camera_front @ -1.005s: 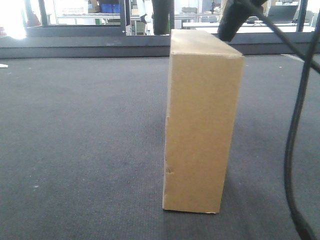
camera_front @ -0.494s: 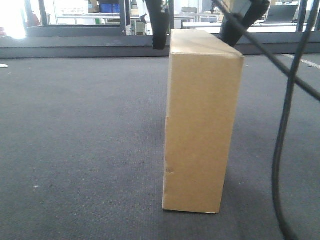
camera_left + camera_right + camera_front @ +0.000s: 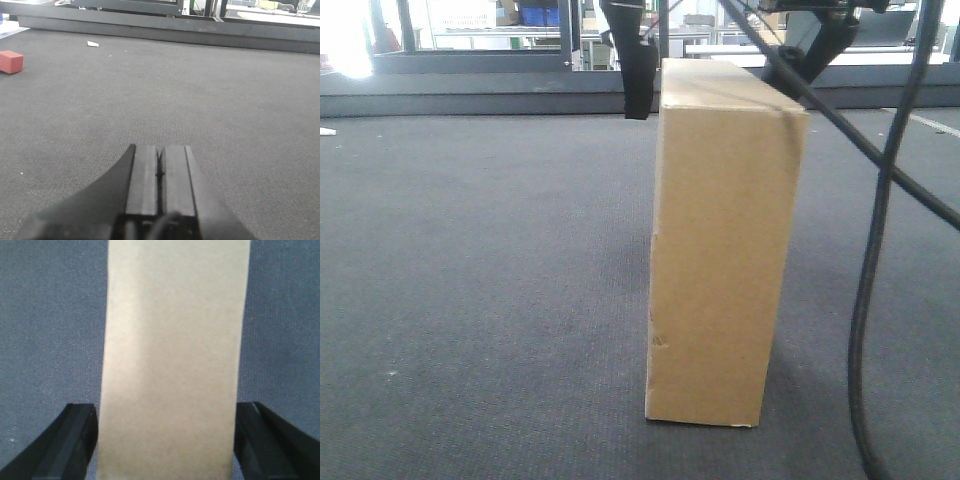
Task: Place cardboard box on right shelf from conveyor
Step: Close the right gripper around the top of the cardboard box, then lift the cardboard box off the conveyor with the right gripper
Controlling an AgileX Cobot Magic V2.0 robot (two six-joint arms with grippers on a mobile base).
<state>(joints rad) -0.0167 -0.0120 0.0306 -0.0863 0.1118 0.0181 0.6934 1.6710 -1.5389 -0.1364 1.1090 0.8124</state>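
The cardboard box [image 3: 720, 260] stands upright on the conveyor [image 3: 470, 280], on its narrow bottom face, untouched by anything else on the belt. My right hand [image 3: 165, 410] is spread wide and straddles the top of the box across its thin dimension, one finger [image 3: 75, 440] on each side. The gaps are so slight that I cannot tell whether either pad is touching cardboard yet. My left hand [image 3: 160, 165] is pressed together, holds nothing, and sits low over bare belt well away from the box. The right shelf is not in any view.

The main risk, as I judge it, is tipping. The box is tall and thin, and if one finger meets its face before the other, the push comes high above a small footprint and could topple it sideways.

Slip is the second risk. The faces are smooth and I grip only near the top edge, so a light squeeze may let the box slide or swing once lifted, while a hard one may dent the cardboard.

A black cable [image 3: 865, 300] hangs just beside the box and could snag it as I carry.
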